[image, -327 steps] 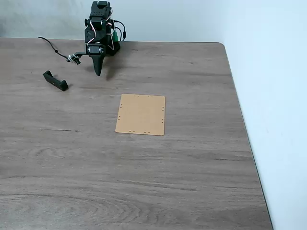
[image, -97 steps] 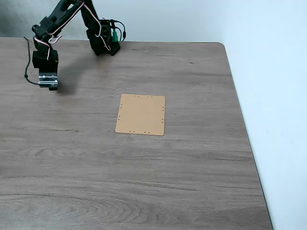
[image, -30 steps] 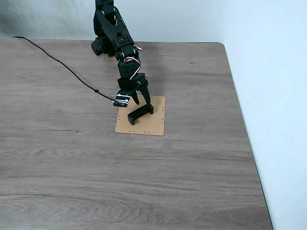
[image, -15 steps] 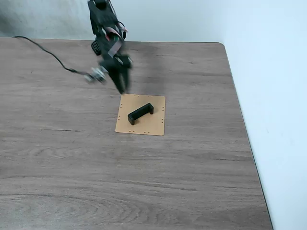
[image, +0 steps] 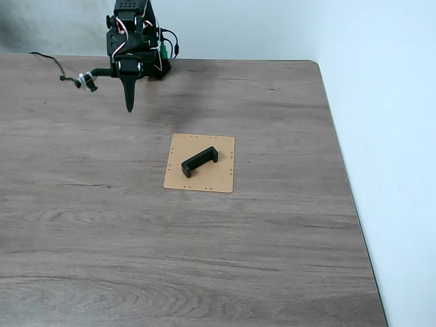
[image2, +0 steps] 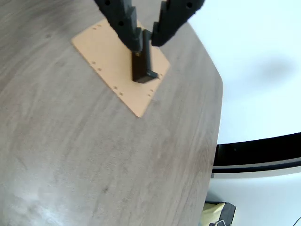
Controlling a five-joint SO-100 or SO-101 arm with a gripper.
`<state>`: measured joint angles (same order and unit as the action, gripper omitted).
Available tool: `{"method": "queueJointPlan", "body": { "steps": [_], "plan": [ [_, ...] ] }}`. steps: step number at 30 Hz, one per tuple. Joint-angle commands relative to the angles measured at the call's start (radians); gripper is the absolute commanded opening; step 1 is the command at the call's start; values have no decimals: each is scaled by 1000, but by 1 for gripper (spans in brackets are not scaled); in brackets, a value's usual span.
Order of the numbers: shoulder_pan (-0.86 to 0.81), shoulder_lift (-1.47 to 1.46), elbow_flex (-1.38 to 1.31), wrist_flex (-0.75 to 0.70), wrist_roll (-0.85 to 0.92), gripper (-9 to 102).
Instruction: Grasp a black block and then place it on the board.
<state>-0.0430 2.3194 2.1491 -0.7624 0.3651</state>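
- Arm (image: 133, 34): folded back over its base at the far edge of the fixed view, wires looped along its links
- Gripper (image: 129, 107): pointing down, tips together in a narrow point, holding nothing
- Gripper in the wrist view (image2: 146, 40): 2 black fingers (image2: 121, 19) entering from the top edge, a narrow gap between their tips

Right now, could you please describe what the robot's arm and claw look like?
The arm is black, built of blocky segments, with red and white wires looped around its upper joints and a thin black cable trailing left over the table. The claw is black too, tapering to a point; the wrist view shows two chunky, notched black fingers.
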Motion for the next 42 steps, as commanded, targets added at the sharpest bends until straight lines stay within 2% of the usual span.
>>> {"method": "queueJointPlan", "body": {
  "steps": [1, 5, 10, 19, 30, 42],
  "plan": [
    [-38, 153, 176, -28, -64, 0],
    [-44, 265, 301, -37, -112, 0],
    [-41, 471, 508, 41, -195, 0],
    [-31, 821, 811, -64, -333, 0],
    [-23, 1049, 953, -149, -365, 0],
    [-25, 1057, 956, -152, -371, 0]
  ]
}}
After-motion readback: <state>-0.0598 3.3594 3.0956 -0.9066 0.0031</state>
